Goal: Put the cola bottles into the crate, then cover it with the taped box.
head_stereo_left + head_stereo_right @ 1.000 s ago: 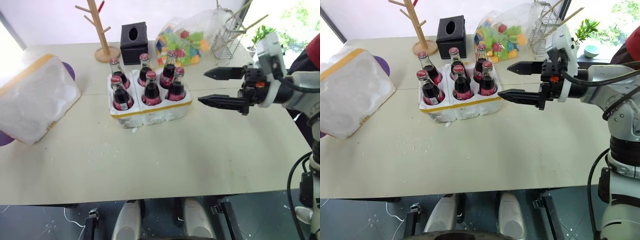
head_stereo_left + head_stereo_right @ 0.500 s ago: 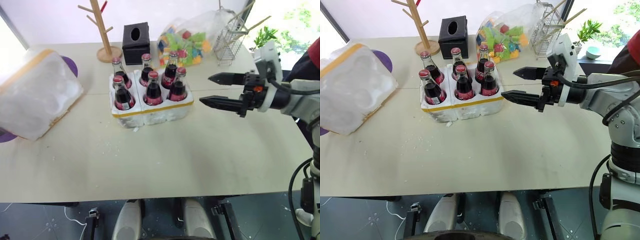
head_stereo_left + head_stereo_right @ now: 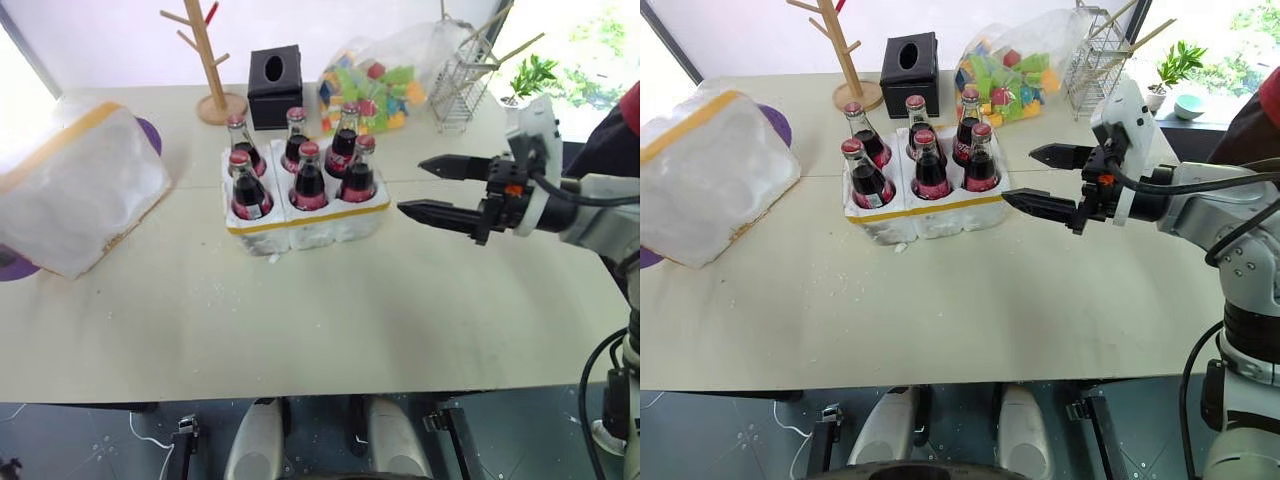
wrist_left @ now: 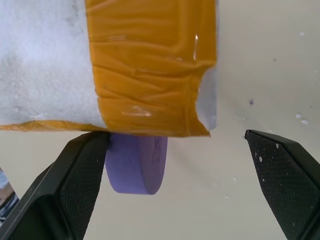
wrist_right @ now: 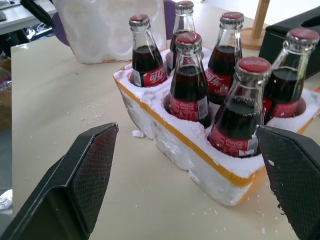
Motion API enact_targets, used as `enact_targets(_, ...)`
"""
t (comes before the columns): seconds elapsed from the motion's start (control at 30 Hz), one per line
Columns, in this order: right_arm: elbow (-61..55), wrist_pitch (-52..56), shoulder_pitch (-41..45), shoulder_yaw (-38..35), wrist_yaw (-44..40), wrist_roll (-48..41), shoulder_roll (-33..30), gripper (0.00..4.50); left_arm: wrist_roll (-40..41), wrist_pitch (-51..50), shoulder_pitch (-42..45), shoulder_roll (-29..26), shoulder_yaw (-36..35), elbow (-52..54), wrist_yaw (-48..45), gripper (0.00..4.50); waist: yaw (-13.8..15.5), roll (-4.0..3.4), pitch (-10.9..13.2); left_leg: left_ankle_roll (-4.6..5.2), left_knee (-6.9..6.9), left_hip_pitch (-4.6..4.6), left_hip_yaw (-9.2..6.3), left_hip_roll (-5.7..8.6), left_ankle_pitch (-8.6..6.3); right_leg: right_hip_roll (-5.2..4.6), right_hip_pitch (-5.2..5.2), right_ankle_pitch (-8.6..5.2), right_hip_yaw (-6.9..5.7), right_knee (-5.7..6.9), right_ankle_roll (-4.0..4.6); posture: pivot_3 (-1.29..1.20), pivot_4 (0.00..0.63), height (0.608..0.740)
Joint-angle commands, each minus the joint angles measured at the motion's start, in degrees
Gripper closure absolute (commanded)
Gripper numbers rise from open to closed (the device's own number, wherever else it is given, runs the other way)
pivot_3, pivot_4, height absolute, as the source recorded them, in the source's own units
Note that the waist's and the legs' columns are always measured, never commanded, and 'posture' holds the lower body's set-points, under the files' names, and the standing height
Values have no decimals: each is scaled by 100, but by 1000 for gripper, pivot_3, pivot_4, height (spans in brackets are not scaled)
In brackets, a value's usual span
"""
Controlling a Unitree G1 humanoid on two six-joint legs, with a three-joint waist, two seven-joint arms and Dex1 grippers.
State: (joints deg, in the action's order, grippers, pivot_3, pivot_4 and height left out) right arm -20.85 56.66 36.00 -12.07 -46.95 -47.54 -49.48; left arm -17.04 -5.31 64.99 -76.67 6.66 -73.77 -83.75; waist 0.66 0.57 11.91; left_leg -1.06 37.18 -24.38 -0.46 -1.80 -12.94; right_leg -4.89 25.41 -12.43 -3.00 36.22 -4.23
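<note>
On the pale counter (image 3: 400,320), near its middle, we see the crate (image 3: 305,215), a low block of white foam with a grainy, crumbly surface and one yellow tape band round its side. Its long axis runs across the counter, left to right, tipped slightly so the right end sits a little farther back. Six cola bottles (image 3: 308,178) stand upright in its round wells, in two rows of three: dark liquid, clear glass necks, red labels and red caps pointing straight up. White foam crumbs lie scattered on the counter in front of the crate.

Well apart to the left lies the taped box (image 3: 75,190), a big white foam block with rounded corners and a wide, wrinkled, glossy yellow tape band. It sits tilted, its long axis running diagonally from front-left to back-right, and it rests over thick, round-edged purple pieces (image 4: 137,162) that poke out from beneath its opposite ends.

Our right claw (image 3: 432,187) hovers just to the right of the crate, pointing leftward at it, its two black tapered fingers spread wide and holding nothing. In the left wrist view our left claw (image 4: 185,165) hangs over the taped box's taped edge, its textured black fingers (image 4: 75,185) wide apart and empty.

Behind the crate stand a wooden peg tree (image 3: 205,60), a black tissue box (image 3: 273,73), a clear bag of coloured blocks (image 3: 375,80) and a wire rack (image 3: 460,75).
</note>
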Motion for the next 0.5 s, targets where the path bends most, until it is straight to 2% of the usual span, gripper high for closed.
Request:
enact_targets(0.03,-98,-146,44,-64,3,-58,27,37,-7,-102,259,-96,-33,-21,-119,0,6,3,1,0,0,0,0,-1,0,2,0,0,0,0,0,0,150,740)
enact_targets(0.33,-94,-189,14,-37,26,-62,90,37,-133,-371,658,-433,176,67,-855,0,-17,17,0,0,1,-6,-1,-3,0,4,3,-1,0,-2,0,0,150,740)
enact_targets(0.5,-165,-220,-141,-60,72,-51,94,37,-264,-327,615,-510,190,9,-540,0,-33,17,0,1,-2,-5,-1,-5,-1,5,4,-1,0,-2,1,0,150,740)
